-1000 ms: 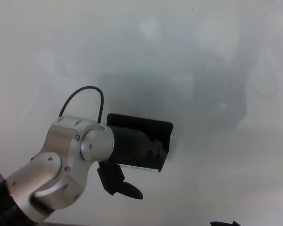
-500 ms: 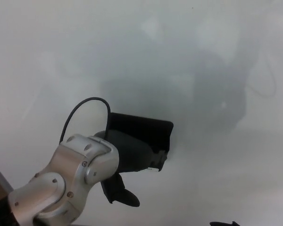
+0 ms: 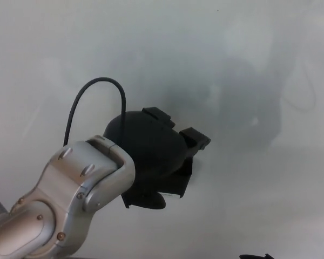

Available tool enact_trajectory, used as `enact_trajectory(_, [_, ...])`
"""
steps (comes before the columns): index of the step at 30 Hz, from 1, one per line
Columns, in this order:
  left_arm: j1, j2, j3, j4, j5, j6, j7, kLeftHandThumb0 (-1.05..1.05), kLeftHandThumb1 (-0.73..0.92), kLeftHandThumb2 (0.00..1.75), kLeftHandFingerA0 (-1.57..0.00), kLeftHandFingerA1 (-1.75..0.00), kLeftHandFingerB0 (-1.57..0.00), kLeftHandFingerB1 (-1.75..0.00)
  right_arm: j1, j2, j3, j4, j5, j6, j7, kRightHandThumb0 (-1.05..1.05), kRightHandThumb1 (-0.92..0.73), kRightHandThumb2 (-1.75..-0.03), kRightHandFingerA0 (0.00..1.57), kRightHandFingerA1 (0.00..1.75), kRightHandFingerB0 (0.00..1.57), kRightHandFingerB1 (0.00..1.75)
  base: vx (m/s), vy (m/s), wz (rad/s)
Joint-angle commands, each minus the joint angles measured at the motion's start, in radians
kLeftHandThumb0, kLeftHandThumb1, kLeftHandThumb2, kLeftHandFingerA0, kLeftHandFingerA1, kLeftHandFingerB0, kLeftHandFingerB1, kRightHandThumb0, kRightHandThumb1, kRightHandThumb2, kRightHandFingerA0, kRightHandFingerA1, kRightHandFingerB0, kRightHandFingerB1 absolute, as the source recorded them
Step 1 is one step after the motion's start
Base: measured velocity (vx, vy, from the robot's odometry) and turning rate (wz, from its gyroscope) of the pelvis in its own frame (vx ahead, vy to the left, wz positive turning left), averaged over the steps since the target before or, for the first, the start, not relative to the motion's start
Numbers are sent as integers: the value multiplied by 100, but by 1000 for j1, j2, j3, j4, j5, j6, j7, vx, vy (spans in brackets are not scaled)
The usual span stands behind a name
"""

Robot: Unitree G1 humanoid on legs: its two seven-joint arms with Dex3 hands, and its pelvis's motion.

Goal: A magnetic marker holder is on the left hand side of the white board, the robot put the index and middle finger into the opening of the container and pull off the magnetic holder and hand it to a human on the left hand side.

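Against the lower middle of the white board [image 3: 216, 65], the black magnetic marker holder [image 3: 179, 182] shows only in part: a dark corner and a strip of its side, with a pale label edge along the bottom, peek out beneath and to the right of the robot's left hand [image 3: 151, 156]. The hand covers most of the holder from in front. Its rounded black back faces the camera, and two thick fingers [image 3: 194, 138] reach up and right over the holder's top edge; their tips lie on or just past that rim, but whether they sit inside the opening cannot be told from this angle. The thumb points right along the holder's lower edge. The hand does not look wrapped around the holder or gripping it. Whether the holder touches the board or stands clear of it cannot be told. A thin black cable [image 3: 92, 89] arches from the hand's back to the silver forearm [image 3: 70, 199], which enters from the lower left. At the bottom right edge, a small dark tip [image 3: 254, 256] shows, too little to identify.
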Motion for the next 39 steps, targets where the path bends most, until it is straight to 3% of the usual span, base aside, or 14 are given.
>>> enact_trajectory(1, [-8,4,58,-72,30,-30,-84,-68,49,82,-5,-33,-6,-19,2,-16,-3,1,3,9,-8,-46,-62,-59,85,66,53,54,0,0,0])
enact_trajectory(2, [-14,-2,65,-74,26,-29,-99,-68,49,82,-5,-33,-6,-19,1,-16,-5,2,4,10,-8,-46,-62,-59,85,66,53,54,0,0,0])
enact_trajectory(3, [-17,-5,66,-70,24,-28,-105,-59,66,60,-8,-29,-3,-24,0,-17,-3,2,1,7,-12,-46,-62,-59,86,66,53,55,0,0,0])
enact_trajectory(4, [-17,-9,69,-66,25,-29,-111,-59,66,60,-8,-29,-3,-24,0,-18,0,2,-4,4,-19,-46,-62,-59,86,66,53,55,0,0,0])
enact_trajectory(5, [-18,-12,68,-45,21,-31,-112,-63,51,81,-5,-33,-3,-22,-1,-19,1,2,-6,4,-21,-47,-63,-59,86,66,53,55,0,0,0])
enact_trajectory(8, [-17,-24,65,1,25,-20,-136,-64,53,81,-5,-29,-3,-21,5,-18,3,0,-6,5,-20,-48,-63,-59,85,65,53,55,0,0,0])
enact_trajectory(9, [-18,-32,60,22,32,-6,-158,-59,67,63,-5,-24,-4,-19,8,-16,2,0,-2,1,-16,-46,-62,-59,85,65,54,54,0,0,0])
enact_trajectory(10, [-18,-32,60,22,32,-6,-158,-59,67,63,-5,-24,-4,-19,8,-16,2,0,-2,1,-16,-46,-62,-59,85,65,54,54,0,0,0])
enact_trajectory(11, [-14,-47,58,51,34,1,-158,-64,51,86,-2,-28,-3,-22,7,-15,-1,0,2,1,-12,-47,-62,-59,85,65,53,54,0,0,0])
enact_trajectory(27, [-7,-150,56,306,-4,44,-201,-65,55,88,0,-24,-1,-22,-1,-18,-1,-1,4,1,-6,-51,-64,-60,84,64,52,54,0,0,0])
enact_trajectory(39, [-15,-174,53,333,21,42,-207,-63,55,88,0,-26,0,-22,-17,-16,3,0,1,11,-8,-49,-64,-59,83,63,54,53,0,0,0])
